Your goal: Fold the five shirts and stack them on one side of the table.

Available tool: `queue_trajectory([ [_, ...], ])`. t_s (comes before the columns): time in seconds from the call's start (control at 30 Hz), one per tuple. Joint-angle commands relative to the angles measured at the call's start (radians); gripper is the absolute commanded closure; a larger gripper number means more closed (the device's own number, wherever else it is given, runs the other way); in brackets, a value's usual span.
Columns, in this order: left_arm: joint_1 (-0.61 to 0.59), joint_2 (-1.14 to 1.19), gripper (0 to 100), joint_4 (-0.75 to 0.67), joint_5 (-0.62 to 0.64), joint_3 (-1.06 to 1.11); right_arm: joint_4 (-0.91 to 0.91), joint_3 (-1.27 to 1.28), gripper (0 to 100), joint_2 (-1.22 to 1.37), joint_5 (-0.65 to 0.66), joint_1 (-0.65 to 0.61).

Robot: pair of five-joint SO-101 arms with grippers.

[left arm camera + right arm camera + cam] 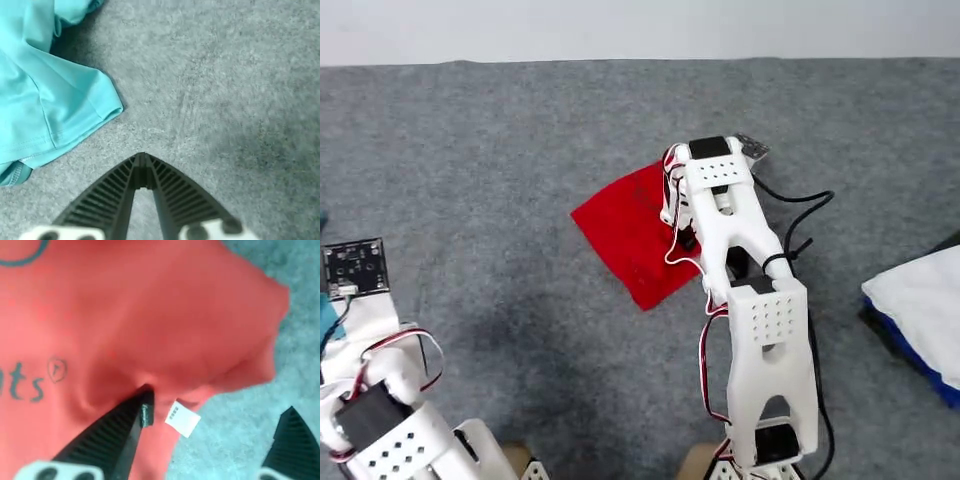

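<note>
At table centre in the high view, the red shirt [625, 235] lies on the grey table [490, 170], with the right arm [750, 270] above one edge. Right wrist view adds detail: right gripper [217, 402] spread wide, one fingertip [144, 402] pressed into the red cloth beside a white tag [182, 420]. Left wrist view: left gripper [144, 165] closed on nothing, tips meeting, near a teal shirt [45, 100]. High view, right edge: white folded shirt [920, 290] on a blue one [920, 365].

Red shirt [625, 238] with dark print, white tag [182, 419]; plain teal shirt [40, 105]; white-and-blue folded stack [920, 300]; mottled grey worktop [500, 150].
</note>
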Motion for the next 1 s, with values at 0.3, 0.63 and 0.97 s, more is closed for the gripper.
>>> queue_trajectory([
  [0.3,-0.003,-0.006,100,-0.057,-0.008,-0.004,-0.031,-0.015,60.7,-0.166,-0.012,-0.05],
  [0.63,-0.003,-0.006,100,-0.057,-0.008,-0.007,-0.179,-0.014,60.7,-0.047,-0.012,-0.048],
  [0.97,-0.003,-0.006,100,-0.057,-0.008,-0.002,-0.237,-0.014,60.8,0.025,-0.035,-0.05],
])
